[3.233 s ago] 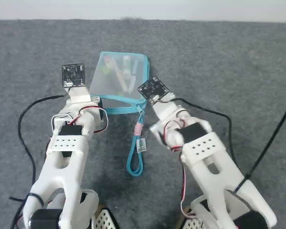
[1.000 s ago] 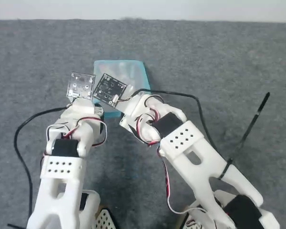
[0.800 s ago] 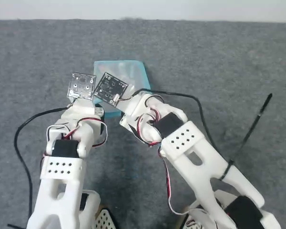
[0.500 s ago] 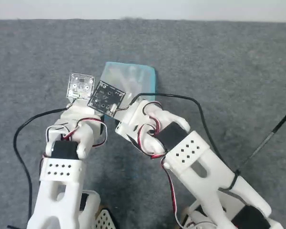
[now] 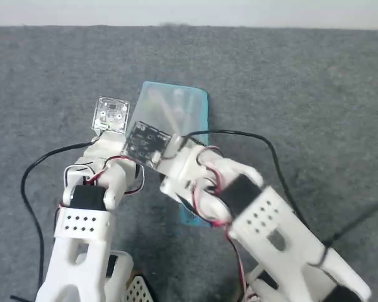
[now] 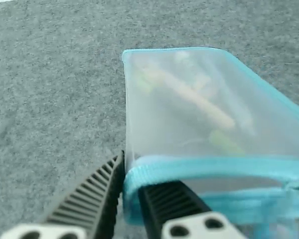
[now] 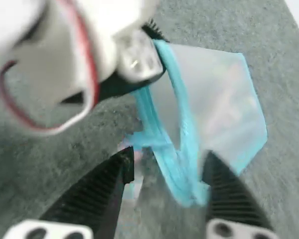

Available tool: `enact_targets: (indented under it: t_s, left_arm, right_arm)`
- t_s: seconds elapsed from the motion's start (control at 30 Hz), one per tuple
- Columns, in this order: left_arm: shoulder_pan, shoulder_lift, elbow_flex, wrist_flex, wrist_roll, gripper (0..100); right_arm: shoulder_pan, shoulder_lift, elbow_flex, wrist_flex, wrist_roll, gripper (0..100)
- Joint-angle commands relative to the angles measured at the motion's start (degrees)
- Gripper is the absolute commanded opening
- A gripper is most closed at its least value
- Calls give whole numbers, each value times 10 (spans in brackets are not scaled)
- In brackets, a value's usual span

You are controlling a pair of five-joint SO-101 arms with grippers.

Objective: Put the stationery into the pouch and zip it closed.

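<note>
Left wrist view, item one: left gripper (image 6: 131,174), jaws pressed together on the zip-edge corner of the pouch (image 6: 189,114), which lies on the grey mat (image 6: 50,99) with the stationery (image 6: 189,97) inside.

Item two: right gripper (image 7: 167,167), jaws apart, in the air above the pouch's zip end, away from that held corner.

Relation to mind: the band runs crosswise from your left grip to below the right jaws, so the closing pull likely falls to your right arm, along that line. How far the zip is shut cannot be told.
</note>
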Motion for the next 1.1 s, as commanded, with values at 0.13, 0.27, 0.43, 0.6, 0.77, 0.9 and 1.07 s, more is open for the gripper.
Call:
enact_targets:
  t_s: [0.13, 0.27, 0.43, 0.6, 0.77, 0.9, 1.07]
  left_arm:
    - [7, -14, -15, 2, 0, 9]
    - [7, -14, -16, 3, -1, 9]
    - [8, -16, -16, 11, -1, 9]
    - [10, -15, -16, 13, -1, 9]
    - [11, -15, -15, 13, -1, 9]
    - [11, -15, -14, 11, -1, 9]
    - [12, -19, -13, 11, -2, 11]
  right_arm:
    - [61, -117, 51, 38, 76, 281]
    - [102, -79, 130, -52, 118, 281]
    - [105, -3, 141, -122, 156, 282]
    - [105, 74, 140, -200, 162, 282]
    - [111, 123, 125, -252, 158, 275]
    - [132, 126, 86, -253, 156, 125]
    - [161, 126, 49, -252, 90, 1]
